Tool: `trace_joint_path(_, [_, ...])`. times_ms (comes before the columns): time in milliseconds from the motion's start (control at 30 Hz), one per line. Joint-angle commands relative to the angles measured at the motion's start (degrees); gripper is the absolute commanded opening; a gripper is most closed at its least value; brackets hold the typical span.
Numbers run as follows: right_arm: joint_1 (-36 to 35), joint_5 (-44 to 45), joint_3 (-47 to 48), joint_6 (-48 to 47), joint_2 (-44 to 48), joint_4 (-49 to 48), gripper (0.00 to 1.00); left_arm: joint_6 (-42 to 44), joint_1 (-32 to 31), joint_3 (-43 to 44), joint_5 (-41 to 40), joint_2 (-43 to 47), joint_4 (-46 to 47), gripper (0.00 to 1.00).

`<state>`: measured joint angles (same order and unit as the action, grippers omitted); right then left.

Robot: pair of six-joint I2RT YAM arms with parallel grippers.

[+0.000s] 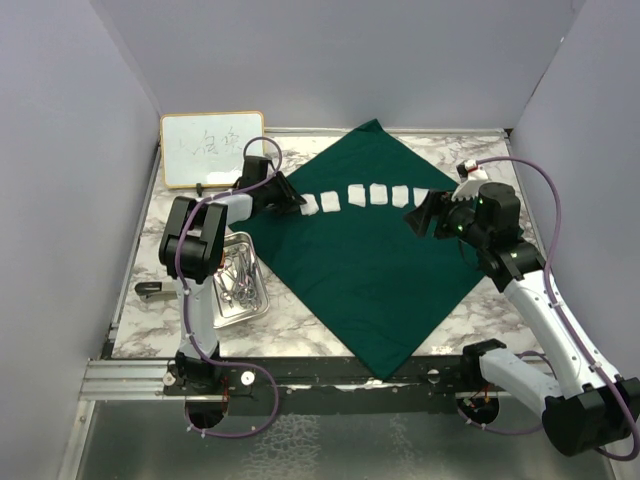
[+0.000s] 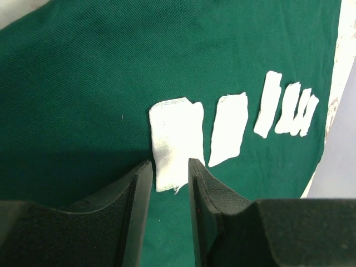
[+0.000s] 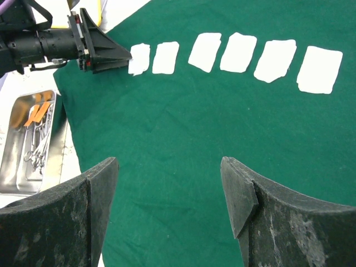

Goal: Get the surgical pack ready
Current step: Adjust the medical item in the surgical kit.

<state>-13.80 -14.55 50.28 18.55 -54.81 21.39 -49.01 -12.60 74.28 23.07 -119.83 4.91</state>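
Found the dark green drape (image 1: 370, 270) spread flat as a diamond across the middle of the top view, on the marble table (image 1: 470, 320), with its lowest corner at the near edge between the arm bases. Counted six white gauze squares (image 3: 238, 53) in a row across the upper part of the cloth in the right wrist view, each apart from its neighbour.

Saw the left gripper (image 1: 300, 203) at the left end of that row. Made out, in the left wrist view, its fingers (image 2: 139, 211) set a narrow gap apart and astride the near edge of the leftmost gauze square (image 2: 177, 139); could not tell whether either pad touched it, since the fingers hid that edge.

Saw the right gripper (image 3: 168, 164) over bare green cloth below the row, jaws wide apart, nothing between them. In the top view, found it covering the right end of the row.

Noted the steel tray (image 1: 243, 318) off the cloth at centre left, just beside the drape's left corner, with silver instruments (image 1: 238, 275) heaped inside and the left arm's elbow hiding its upper left rim. Noted a whiteboard (image 1: 212, 148) leaning at the upper left, behind the left arm.
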Motion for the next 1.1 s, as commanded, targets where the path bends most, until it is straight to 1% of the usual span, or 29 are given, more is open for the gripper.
trace_joint_path(0, [0.1, 0.8, -0.4, -0.3, 1.0, -1.2, 0.75, 0.4, 0.1, 0.2, -3.1, -1.6, -0.7, 0.36])
trace_joint_path(367, [0.2, 0.9, -0.7, -0.2, 1.1, -1.4, 0.75, -0.3, 0.0, 0.8, -2.7, -4.0, 0.5, 0.38])
trace_joint_path(700, [0.2, 1.0, -0.8, -0.2, 1.3, -1.8, 0.75, 1.2, 0.1, 0.6, -5.5, -3.4, -1.5, 0.40])
trace_joint_path(833, [0.1, 1.0, -0.7, -0.2, 1.2, -1.7, 0.75, 1.3, 0.1, 0.4, -1.8, -4.7, 1.9, 0.38])
trace_joint_path(967, [0.2, 0.9, -0.7, -0.2, 1.2, -1.5, 0.75, -0.4, 0.1, -0.8, 0.1, -5.1, 5.8, 0.30])
trace_joint_path(1067, [0.1, 0.9, -0.7, -0.1, 1.3, -1.4, 0.75, -1.0, 0.1, -1.9, 0.3, -4.5, 7.3, 0.26])
